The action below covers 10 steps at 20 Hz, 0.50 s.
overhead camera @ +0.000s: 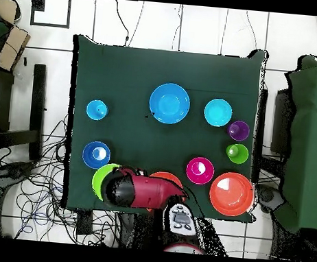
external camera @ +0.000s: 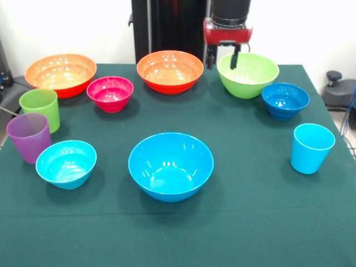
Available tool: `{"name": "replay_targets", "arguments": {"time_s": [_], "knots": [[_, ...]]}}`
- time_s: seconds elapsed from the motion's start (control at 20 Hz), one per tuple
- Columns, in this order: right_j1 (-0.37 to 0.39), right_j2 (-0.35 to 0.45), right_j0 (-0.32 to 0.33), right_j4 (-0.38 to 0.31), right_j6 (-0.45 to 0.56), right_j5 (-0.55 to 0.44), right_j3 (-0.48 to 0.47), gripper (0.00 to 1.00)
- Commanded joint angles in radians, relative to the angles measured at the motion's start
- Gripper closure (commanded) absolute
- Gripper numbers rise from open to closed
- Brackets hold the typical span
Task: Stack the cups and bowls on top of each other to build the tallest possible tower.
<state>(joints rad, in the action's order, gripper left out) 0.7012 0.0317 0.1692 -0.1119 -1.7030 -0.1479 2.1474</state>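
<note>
My gripper [external camera: 223,58] is open and empty, hanging over the near-left rim of the large lime green bowl [external camera: 247,74] at the table's far side. Two orange bowls [external camera: 170,70] [external camera: 61,74] and a small magenta bowl [external camera: 110,93] stand in the far row. The large blue bowl [external camera: 171,165] sits in the middle front, with the small cyan bowl [external camera: 66,163] to its left. The small dark blue bowl [external camera: 285,100] is at right. The lime green cup [external camera: 40,108] and purple cup [external camera: 29,137] stand at left, and the light blue cup [external camera: 311,147] at right. All stand apart, none nested.
The green cloth table [external camera: 250,222] bears everything. In the overhead view the red arm [overhead camera: 149,191] covers part of the lime green bowl [overhead camera: 102,180] and one orange bowl [overhead camera: 164,176]. The black pedestal [external camera: 167,25] rises behind the table's far edge.
</note>
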Motion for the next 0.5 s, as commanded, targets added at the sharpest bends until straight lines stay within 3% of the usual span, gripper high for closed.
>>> {"name": "replay_targets", "arguments": {"time_s": [0.05,0.5], "knots": [[-0.147,0.006,-0.090,-0.010,-0.218,0.163,0.035,0.00],[-0.291,-0.014,-0.126,-0.070,-0.223,0.331,0.034,0.00]]}}
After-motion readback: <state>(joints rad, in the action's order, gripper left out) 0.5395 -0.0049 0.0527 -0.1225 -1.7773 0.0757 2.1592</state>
